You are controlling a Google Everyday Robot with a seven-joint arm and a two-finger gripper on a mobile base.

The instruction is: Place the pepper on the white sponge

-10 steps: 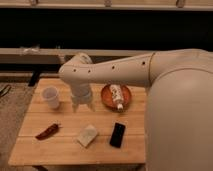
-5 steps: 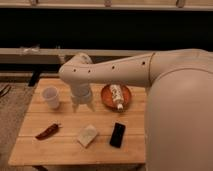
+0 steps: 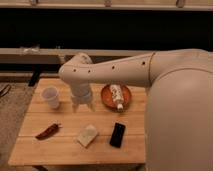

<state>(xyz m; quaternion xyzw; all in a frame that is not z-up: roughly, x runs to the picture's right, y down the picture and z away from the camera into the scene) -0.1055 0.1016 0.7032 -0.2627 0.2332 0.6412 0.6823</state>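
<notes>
From your claw [image 3: 82, 106], spread above the bench [image 3: 45, 150], the pepper lies toward eight o'clock; cup [image 3: 50, 97] blocks nine, plate [image 3: 106, 95] three.

No change can be made out since a second ago: the gripper [image 3: 82, 106] is held at the same place over the table [image 3: 60, 152], between cup [image 3: 50, 96] and plate [image 3: 105, 97], and no shift is seen in the pepper [image 3: 48, 131] or the sponge [image 3: 87, 135].

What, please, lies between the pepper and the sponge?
Only bare table lies between the pepper and the sponge, as the camera view shows. The gripper hangs open farther back, between cup and plate.
</notes>
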